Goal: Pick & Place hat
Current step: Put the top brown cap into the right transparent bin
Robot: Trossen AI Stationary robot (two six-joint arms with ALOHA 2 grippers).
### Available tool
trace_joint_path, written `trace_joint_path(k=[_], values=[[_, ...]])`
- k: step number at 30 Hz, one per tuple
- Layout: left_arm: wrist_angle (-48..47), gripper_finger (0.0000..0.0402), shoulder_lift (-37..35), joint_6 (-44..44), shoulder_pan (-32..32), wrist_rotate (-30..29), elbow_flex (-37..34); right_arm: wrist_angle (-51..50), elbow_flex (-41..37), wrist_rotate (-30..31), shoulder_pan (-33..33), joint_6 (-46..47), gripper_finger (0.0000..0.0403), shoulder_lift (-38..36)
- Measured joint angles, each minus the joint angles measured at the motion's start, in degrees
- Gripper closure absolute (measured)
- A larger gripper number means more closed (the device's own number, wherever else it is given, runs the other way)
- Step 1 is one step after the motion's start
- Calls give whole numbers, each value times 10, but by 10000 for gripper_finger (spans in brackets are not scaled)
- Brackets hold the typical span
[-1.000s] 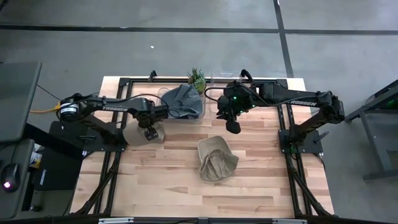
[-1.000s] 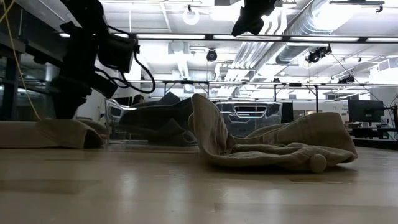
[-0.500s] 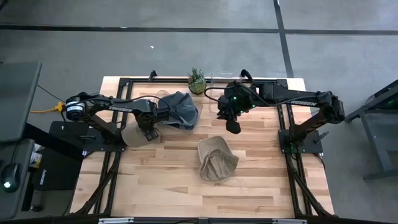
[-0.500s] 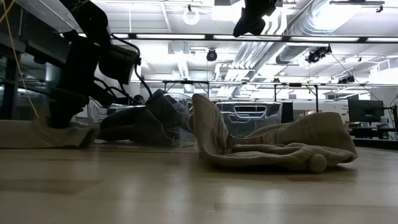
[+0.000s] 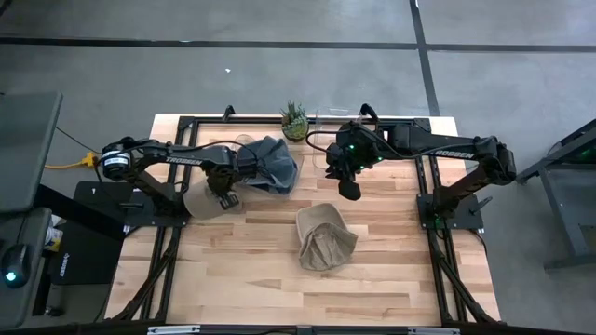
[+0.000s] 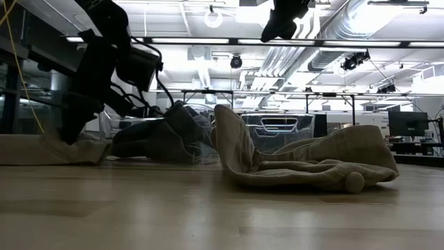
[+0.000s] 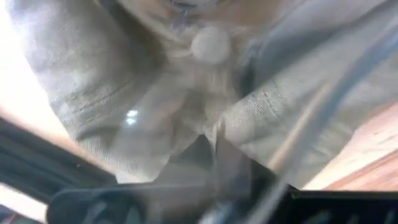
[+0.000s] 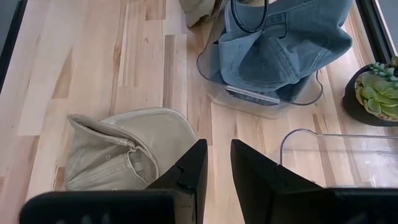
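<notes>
Where the butcher-block table (image 5: 279, 279) fills the high view, its pale wood planks run left to right inside a black tubular frame, and grey concrete floor with dark seam lines surrounds it. Left gripper (image 5: 226, 197) is down at the table's left side, fingers pressed together on the pale tan hat (image 5: 200, 201) lying there; the left wrist view shows that hat's crown button and seams right against the camera. Just beside it, toward the table's back, a blue denim hat (image 5: 270, 163) sits in a clear plastic bin (image 8: 267, 102) that leans over; the right wrist view shows the denim spilling past the bin's rim. A second tan hat (image 5: 321, 237) lies crumpled near the table's middle, apart from both grippers. Right gripper (image 5: 349, 190) hangs above the table between the bin and this second hat, holding nothing; its fingers stand slightly parted, with bare wood visible in the gap in its wrist view. A small potted succulent (image 5: 295, 121) stands at the back edge, and another clear container (image 8: 339, 158) lies near it.

Low view: wood surface runs level to the back, the second tan hat in a heap at centre, the denim hat and bin behind it to the left. Room beyond shows white ceiling, fluorescent light strips (image 6: 208, 43), exposed ductwork (image 6: 347, 28), and a monitor (image 6: 407, 123) at far right.
</notes>
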Motion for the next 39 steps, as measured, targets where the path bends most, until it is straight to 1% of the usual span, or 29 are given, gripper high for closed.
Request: trace_joint_path(k=[9,20,24,27,32,39], values=[[-68,401,-1,-2,0,-14,51,0,0,0,0,1,336,0],[-186,401,-2,-3,0,-13,125,0,0,2,0,1,336,-5],[-214,401,-2,-3,0,5,153,-1,0,21,-1,0,336,-17],[-232,401,-2,-2,0,19,173,0,0,24,-8,1,336,-30],[-267,401,-2,4,0,20,213,-4,0,24,-19,5,336,-54],[-264,401,-8,4,0,39,270,-15,0,24,-27,5,336,-76]])
